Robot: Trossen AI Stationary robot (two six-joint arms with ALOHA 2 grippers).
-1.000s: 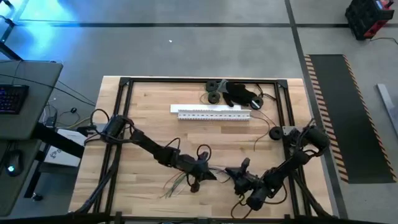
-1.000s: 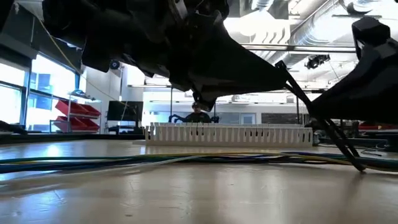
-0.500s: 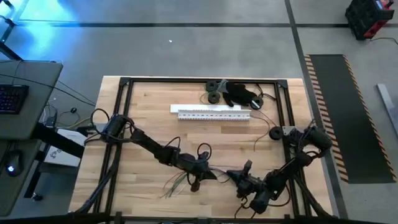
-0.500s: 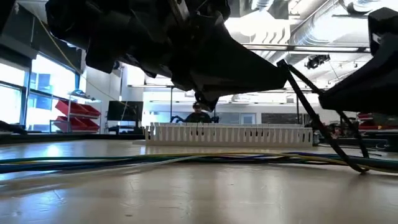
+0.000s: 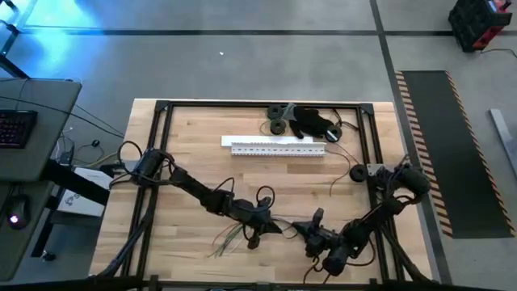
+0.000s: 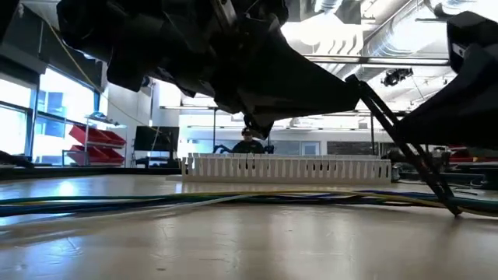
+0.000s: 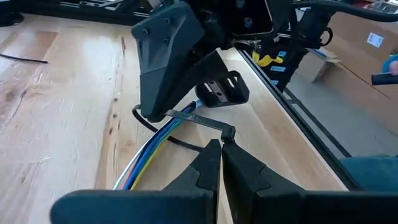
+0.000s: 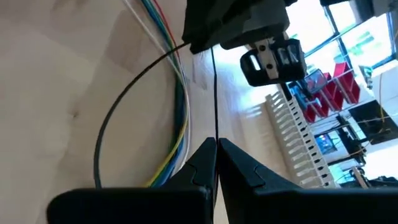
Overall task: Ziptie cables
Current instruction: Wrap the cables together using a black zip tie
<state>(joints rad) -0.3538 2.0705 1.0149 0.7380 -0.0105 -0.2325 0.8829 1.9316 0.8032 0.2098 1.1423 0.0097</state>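
The cables (image 5: pixel 229 235) are several thin wires lying in a bundle on the wood near the front edge; the wrist views show them blue, yellow and white (image 7: pixel 147 158) (image 8: pixel 180 106). A thin black ziptie (image 8: pixel 214 93) loops around the bundle (image 8: pixel 115 121) and runs between my two grippers. My left gripper (image 5: pixel 275 227) (image 7: pixel 221 144) is shut on one end of it. My right gripper (image 5: pixel 305 229) (image 8: pixel 216 147), facing it just to the right, is shut on the strap. My left gripper pinches the ziptie's end by its small head (image 7: pixel 227 130) between its two fingertips, coming from the table's left, slanting down. The tie is held just above the wood beside the bundle. My right gripper pinches the tie's strap (image 8: pixel 215 134) between its fingertips, coming from the table's right. The strap runs straight from the fingers to the left gripper, drawn taut, with its loop around the cables.
A white slotted cable duct (image 5: pixel 277 146) (image 6: pixel 284 167) lies across the middle far part of the table. Black rolls and a dark glove (image 5: pixel 305 121) sit at the far edge. Black frame rails (image 5: pixel 157 162) run along the table's sides. A person (image 6: pixel 247 143) shows far behind.
My right gripper has shifted a little toward the table's right and near edge and come back. The tie's strap bowed slack half a second ago and is now straight again. The cables have stayed where they were.
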